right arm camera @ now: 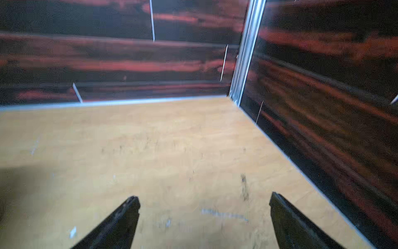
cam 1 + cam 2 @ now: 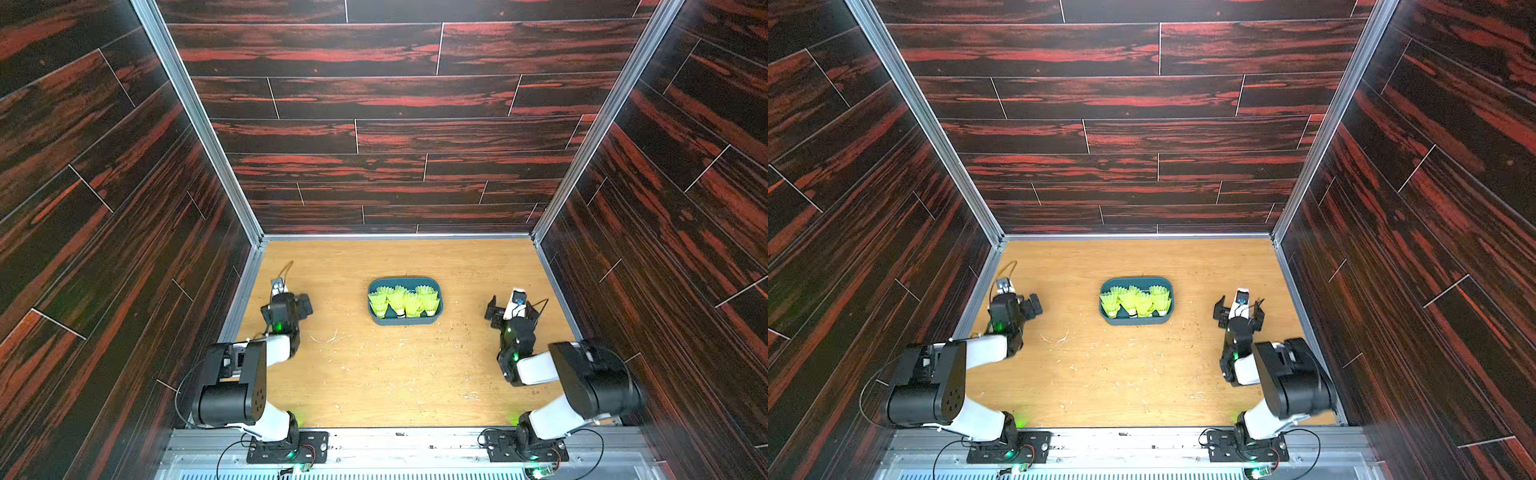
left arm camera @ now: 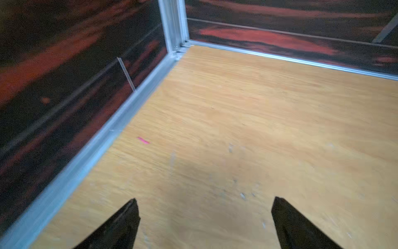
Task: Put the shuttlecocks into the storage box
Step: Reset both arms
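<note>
Several neon yellow-green feathered shuttlecocks (image 2: 405,302) fill the teal plastic storage box (image 2: 405,321); left gripper (image 3: 205,198), right gripper (image 1: 203,194) spread wide, holding nothing.

We see a left arm (image 2: 249,374) and right arm (image 2: 582,382) of white tubular links (image 2: 276,349), black boxy joints (image 2: 230,401), green lights (image 2: 277,327), thin black cables (image 2: 600,442); the left gripper (image 3: 205,198) has black tapered fingers (image 3: 120,226).

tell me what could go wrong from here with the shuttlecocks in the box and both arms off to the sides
1. The shuttlecocks crowd the storage box; a bump to it might spill some.
2. The left gripper and right gripper stand open and empty either side; a sweep inward could clip the box.
3. Pale strands on the table hint the skirts shed easily.
</note>
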You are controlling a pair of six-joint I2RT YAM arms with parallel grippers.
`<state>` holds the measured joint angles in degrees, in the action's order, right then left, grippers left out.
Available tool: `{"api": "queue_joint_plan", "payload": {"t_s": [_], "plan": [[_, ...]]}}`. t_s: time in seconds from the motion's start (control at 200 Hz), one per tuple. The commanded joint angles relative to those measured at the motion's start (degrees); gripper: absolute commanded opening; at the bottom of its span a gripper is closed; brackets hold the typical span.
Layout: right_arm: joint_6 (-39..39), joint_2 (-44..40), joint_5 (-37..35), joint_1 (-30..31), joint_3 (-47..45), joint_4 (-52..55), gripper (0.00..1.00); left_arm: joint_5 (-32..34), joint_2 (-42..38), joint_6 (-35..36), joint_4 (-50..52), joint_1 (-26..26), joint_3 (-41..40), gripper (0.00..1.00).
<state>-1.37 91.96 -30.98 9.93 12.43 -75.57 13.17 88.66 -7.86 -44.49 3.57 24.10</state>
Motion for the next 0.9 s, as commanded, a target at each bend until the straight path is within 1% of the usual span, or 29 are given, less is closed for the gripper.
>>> {"api": "queue_joint_plan", "payload": {"t_s": [0.0, 0.065, 0.1, 0.15, 0.22, 0.271, 0.306, 0.406, 0.466, 0.541, 0.897], "plan": [[0.8, 0.4, -0.3, -0.2, -0.5, -7.7, 0.98, 0.3, 2.9, 0.1, -21.0, 0.2, -5.5, 1.0], [1.6, 0.6, -2.2, -0.2, 0.3, -6.8, 0.98, 0.7, 0.2, -0.8, -8.8, 0.1, -2.3, 1.0], [1.6, 0.6, -2.6, -0.1, 1.5, -4.3, 0.98, 0.6, 0.1, -0.4, -5.3, 0.1, -0.8, 1.0], [1.4, 0.8, -2.7, 0.0, 1.8, -3.9, 0.98, 0.2, 0.7, -0.3, -7.7, 0.0, -1.6, 1.0], [1.1, 0.8, -2.5, 0.2, 1.9, -3.9, 0.98, 1.2, 2.9, -0.3, -15.3, 0.1, -2.9, 1.0], [0.9, 0.8, -2.5, 0.2, 1.9, -4.1, 0.98, 0.4, 1.7, -0.3, -11.4, 0.1, -2.6, 1.0], [0.9, 0.8, -2.7, 0.3, 1.8, -4.2, 0.98, 0.5, 1.2, -0.5, -10.4, 0.1, -2.4, 1.0], [0.8, 0.6, -2.5, 0.3, 1.5, -4.6, 0.98, 1.4, 2.5, -0.4, -15.4, 0.1, -3.3, 1.0], [0.8, 0.7, -2.5, 0.3, 1.5, -4.5, 0.98, 0.6, 1.9, -0.4, -13.3, 0.1, -3.1, 1.0], [0.5, 0.7, -2.5, 0.4, 1.5, -4.6, 0.98, 1.4, 2.4, -0.4, -15.4, 0.1, -3.4, 1.0], [0.4, 1.1, -2.8, 0.7, 2.3, -3.5, 0.98, 1.5, 2.3, -0.4, -14.9, 0.1, -3.2, 1.0]]}}
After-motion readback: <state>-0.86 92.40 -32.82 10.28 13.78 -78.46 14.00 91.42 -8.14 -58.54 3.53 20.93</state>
